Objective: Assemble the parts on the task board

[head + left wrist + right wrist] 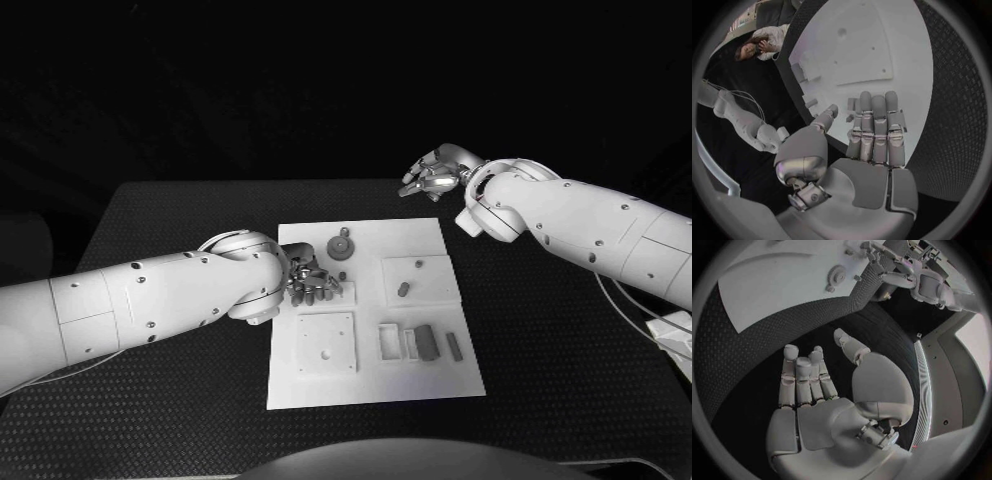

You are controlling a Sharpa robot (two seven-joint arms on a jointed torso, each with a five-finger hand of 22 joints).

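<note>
— What sort of place is this?
— A robot lab, by the look — a black textured table (173,210) under darkness, a white task board (433,385) under the left hand's (873,132) fingertips.

The flat white task board (433,385) looks smooth and matt. The black table (173,400) is rough, with a dimpled texture. The silver left hand (870,135) looks like glossy metal.

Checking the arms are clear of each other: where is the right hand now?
Head view: the right hand hangs open over bare table beyond the task board's far right corner.
</note>
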